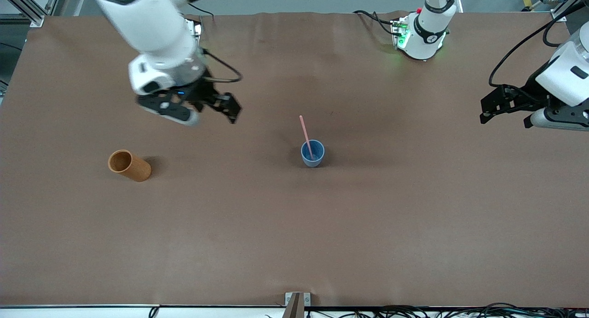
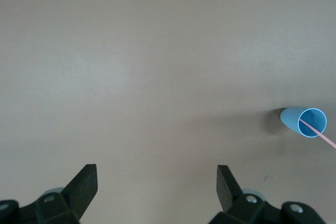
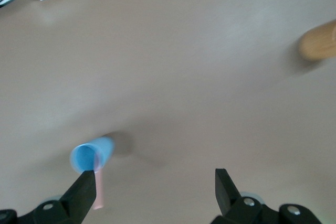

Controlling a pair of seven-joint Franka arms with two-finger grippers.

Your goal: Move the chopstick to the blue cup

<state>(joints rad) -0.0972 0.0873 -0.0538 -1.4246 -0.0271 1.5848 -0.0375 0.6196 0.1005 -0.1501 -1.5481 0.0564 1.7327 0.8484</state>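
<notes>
Chopstick (image 1: 305,135) stands in blue cup (image 1: 313,154), leaning on the rim, upper end tilted away from front cam. Cup sits upright near table center. Orange cup (image 1: 129,165) stands well apart, toward right arm's end of table, approx. same depth as blue cup. Right gripper (image 1: 209,110) hangs over bare table between the two cups, fingers spread, nothing held. Left gripper (image 1: 504,112) waits over left arm's end of table, fingers spread wide, nothing held; blue cup (image 2: 304,121) w/ chopstick (image 2: 319,132) also shows in left wrist view.
</notes>
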